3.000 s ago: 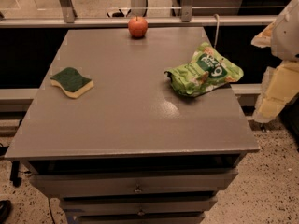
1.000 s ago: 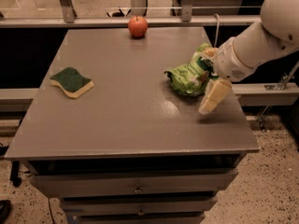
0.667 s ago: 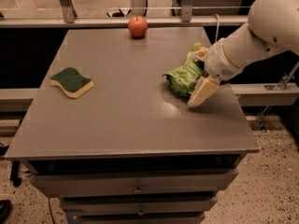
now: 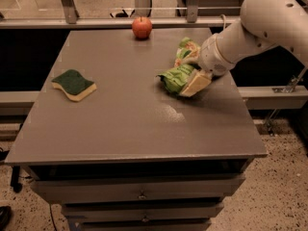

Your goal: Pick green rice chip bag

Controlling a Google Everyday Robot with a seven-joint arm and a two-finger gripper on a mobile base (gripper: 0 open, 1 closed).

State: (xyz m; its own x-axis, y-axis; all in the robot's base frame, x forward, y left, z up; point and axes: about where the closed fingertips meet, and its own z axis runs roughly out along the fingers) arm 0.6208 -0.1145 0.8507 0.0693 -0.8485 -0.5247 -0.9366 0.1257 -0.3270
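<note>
The green rice chip bag (image 4: 174,77), shiny lime-green foil, lies crumpled on the right half of the grey table (image 4: 120,124). My gripper (image 4: 191,75) comes in from the right on a white arm (image 4: 250,30) and is down at the bag, its fingers closing on it from both sides. A cream-coloured part of the gripper rests on the table at the bag's near right edge. The arm hides the right part of the bag.
A red apple (image 4: 142,27) stands at the table's far edge, left of the bag. A sponge (image 4: 73,84) with a dark green top and yellow base lies at the left. Drawers (image 4: 139,194) are below the table front. A rail runs behind the table.
My arm has swung in from the right and come down onto the bag. The bag has shifted left and is more crumpled than before.
</note>
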